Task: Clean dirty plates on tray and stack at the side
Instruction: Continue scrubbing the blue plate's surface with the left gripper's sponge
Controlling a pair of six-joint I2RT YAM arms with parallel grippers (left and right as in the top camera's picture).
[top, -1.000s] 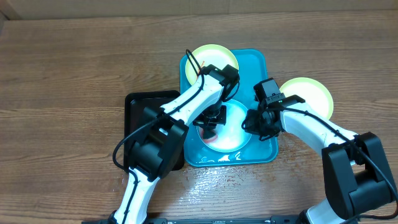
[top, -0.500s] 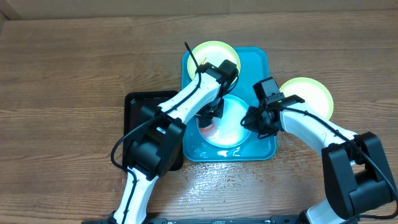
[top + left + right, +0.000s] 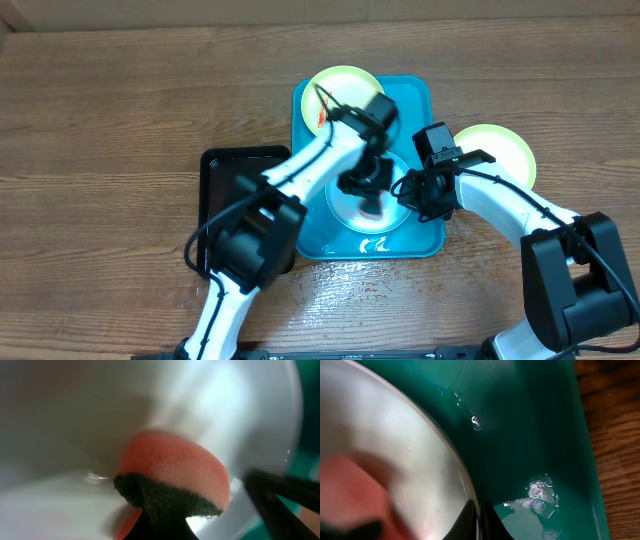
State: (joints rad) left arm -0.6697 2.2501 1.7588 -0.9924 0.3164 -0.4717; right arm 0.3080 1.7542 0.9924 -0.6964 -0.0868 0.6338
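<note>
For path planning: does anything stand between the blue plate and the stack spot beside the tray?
Only the tray, with its raised right rim, and the right tool, which grips the blue plate on that side. The green plate lies beyond.

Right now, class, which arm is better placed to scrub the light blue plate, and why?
Left. The left gripper presses the sponge onto the light blue plate; the right gripper only pinches that plate's rim, steadying it.

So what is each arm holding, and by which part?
Left fingers hold a sponge by its dark scouring side; right fingers pinch the blue plate by its rim.
</note>
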